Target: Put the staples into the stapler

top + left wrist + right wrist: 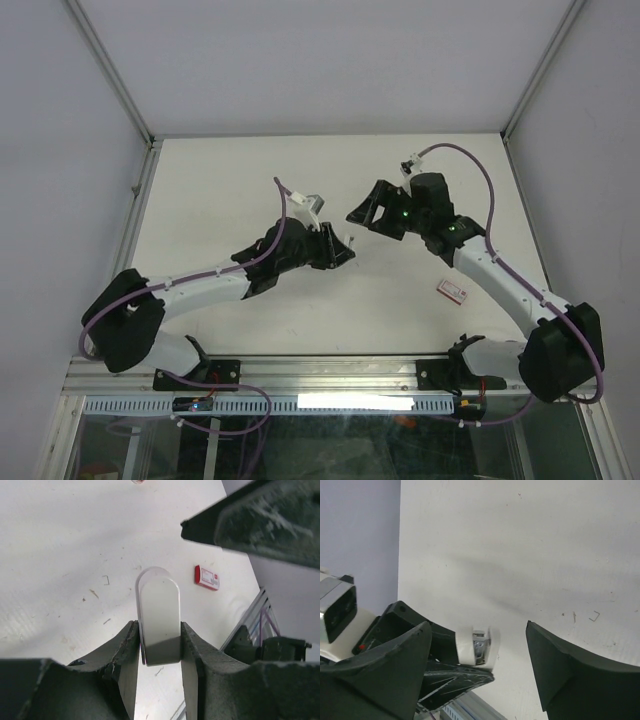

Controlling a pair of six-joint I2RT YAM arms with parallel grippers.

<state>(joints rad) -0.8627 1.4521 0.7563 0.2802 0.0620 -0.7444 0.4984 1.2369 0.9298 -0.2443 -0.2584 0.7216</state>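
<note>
While the left end effector (159, 628) holds the stapler (159, 605), the right end effector (479, 626) stands wide. Both hang above the desk (230, 180).

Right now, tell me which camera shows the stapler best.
Left wrist: the stapler fills the centre, clamped in the left gripper, its rounded pale face plain. The right wrist view shows only its end with silvery metal; the top view shows just a small pale tip.

no legible text, box (207, 577) label — blurred
</note>
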